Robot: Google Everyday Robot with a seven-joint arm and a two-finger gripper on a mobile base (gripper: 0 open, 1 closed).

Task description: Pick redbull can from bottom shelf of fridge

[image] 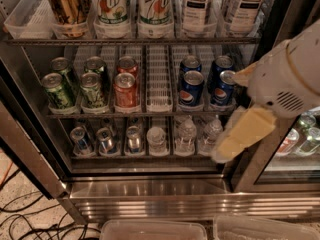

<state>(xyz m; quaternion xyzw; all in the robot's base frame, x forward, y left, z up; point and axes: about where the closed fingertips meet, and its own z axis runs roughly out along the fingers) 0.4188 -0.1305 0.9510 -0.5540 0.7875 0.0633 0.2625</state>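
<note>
Here: gripper [239, 136] hangs at right of the open fridge [150, 199], level with the bottom shelf [165, 157]; fully open. Redbull can [133, 138] stands upright in the left lanes, kept in file by dividers. Bottles [186, 136] stand between it and the gripper.
</note>
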